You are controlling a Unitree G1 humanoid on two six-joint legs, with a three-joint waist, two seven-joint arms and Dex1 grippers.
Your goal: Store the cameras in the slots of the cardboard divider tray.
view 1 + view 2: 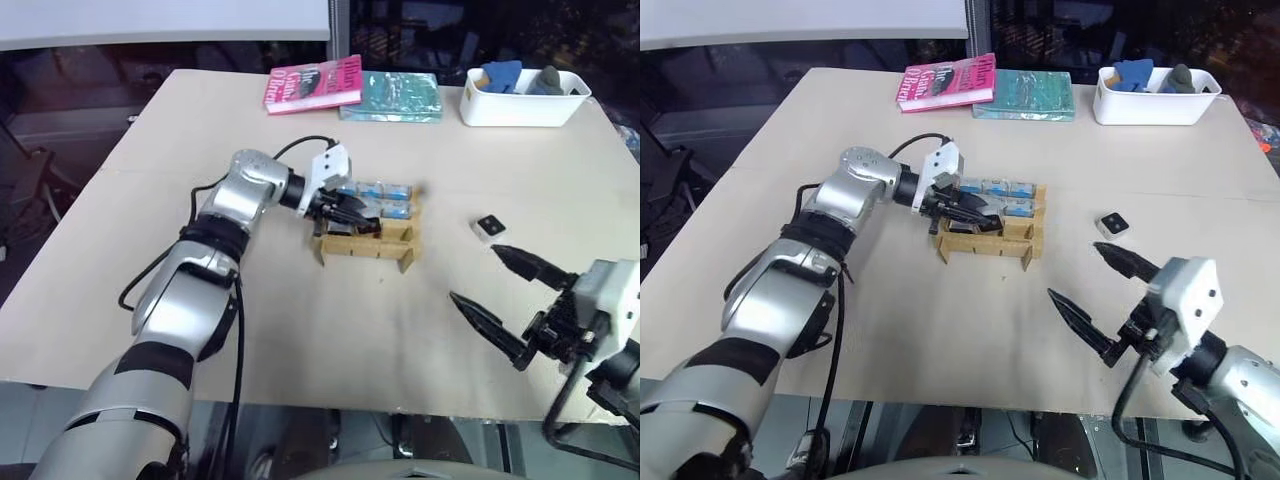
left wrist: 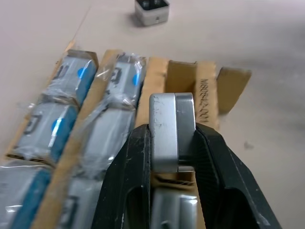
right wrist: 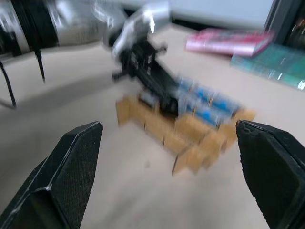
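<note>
Cardboard divider tray sits mid-frame on the desk, two far rows filled with wrapped cameras. Left gripper is clamped on a camera over the near row. Right gripper, lower right, gapes empty. One loose camera waits right of centre. Near-row slots are partly hidden.

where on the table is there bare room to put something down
Bare table stretches along the near edge in front of the cardboard tray, and between the tray and the books. It is crowded at the tray, where the left gripper sits, and near the loose camera.
</note>
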